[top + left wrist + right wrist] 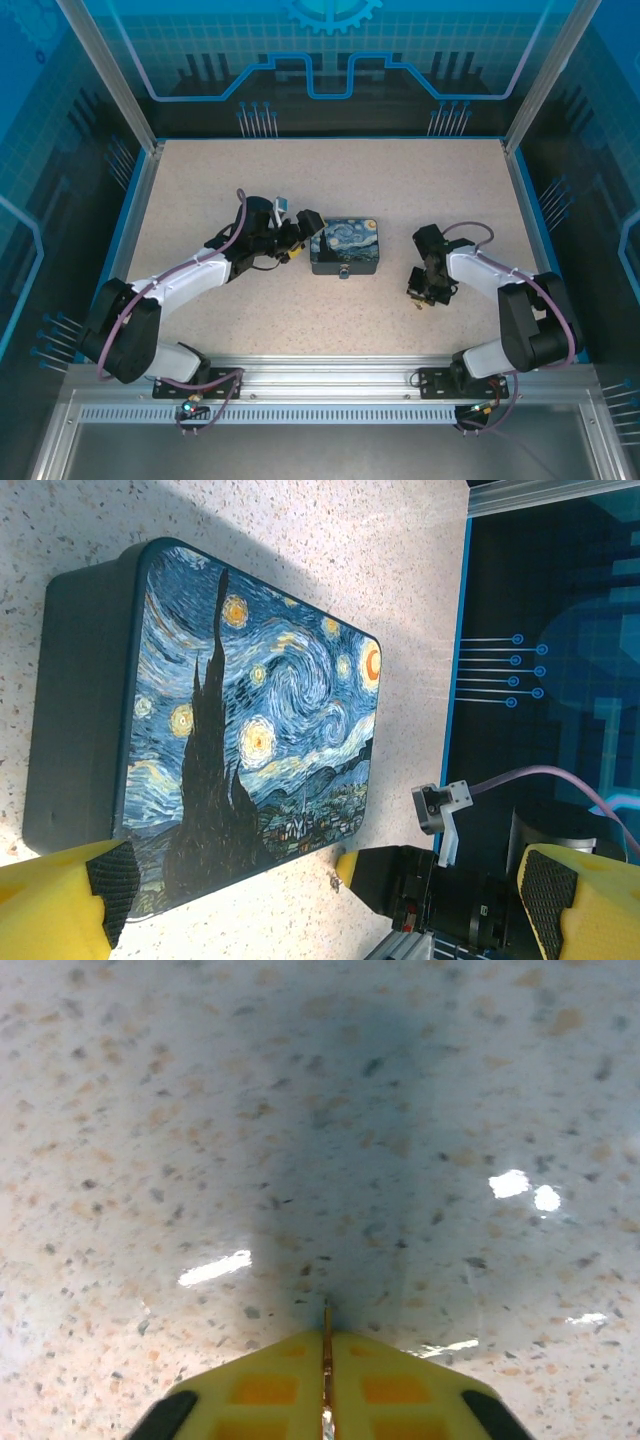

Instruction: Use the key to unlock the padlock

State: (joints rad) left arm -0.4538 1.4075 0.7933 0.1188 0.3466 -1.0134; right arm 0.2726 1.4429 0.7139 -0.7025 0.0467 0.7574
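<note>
Yellow fingers (262, 1385) of the right gripper (327, 1348) are pressed tight together. Between them sits the key (327, 1315), a thin metal sliver with its tip poking out in front. So this gripper is clenched on the key. It points down at the speckled worktop (300, 1110), very low over it. I think the key was lying flat there, so the fingers had to come right down to pinch it.

From above, that gripper is well apart from the painted box (250, 730), off to the box's right. The box has blue and yellow swirls on its lid and lies flat near the middle of the worktop.

My left gripper (299, 238) is wide open and holds nothing. It waits just beside the left end of the box. I think it is there to hold the box so it does not slide when the key goes in.

A small dark bit (345, 271) sticks out from the near wall of the box. That may be the padlock, but it is too small for me to tell.
</note>
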